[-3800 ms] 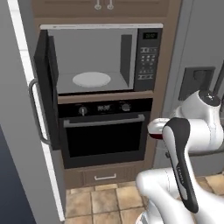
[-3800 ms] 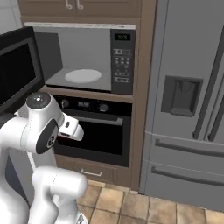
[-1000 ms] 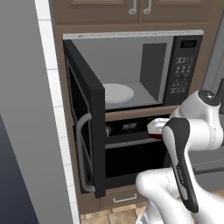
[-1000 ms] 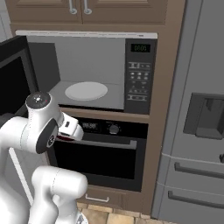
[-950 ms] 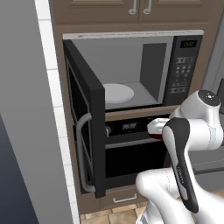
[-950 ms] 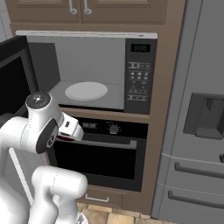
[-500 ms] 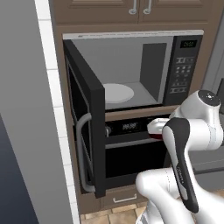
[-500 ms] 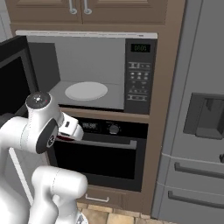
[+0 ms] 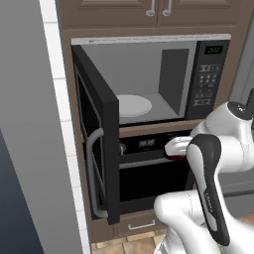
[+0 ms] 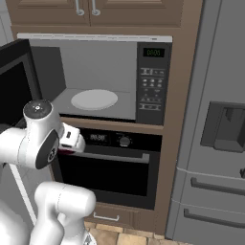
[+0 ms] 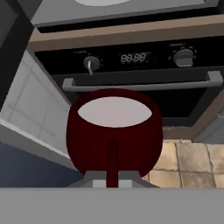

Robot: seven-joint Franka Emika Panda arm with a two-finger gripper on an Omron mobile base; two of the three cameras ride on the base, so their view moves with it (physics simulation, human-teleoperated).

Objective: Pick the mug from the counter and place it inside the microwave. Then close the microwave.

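Dark red mug (image 11: pixel 113 131) is up off the counter, pinched tight in our claw (image 11: pixel 112 180) before the oven (image 10: pixel 110 170), so we're halfway: the open microwave (image 9: pixel 149 82) awaits it, then its door (image 9: pixel 96 134) needs shutting.

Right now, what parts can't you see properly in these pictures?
- Most of the mug: both base views, hidden by the white arm.
- Microwave door: right base view, cut off by the left edge.
- Keypad labels: too small to read.
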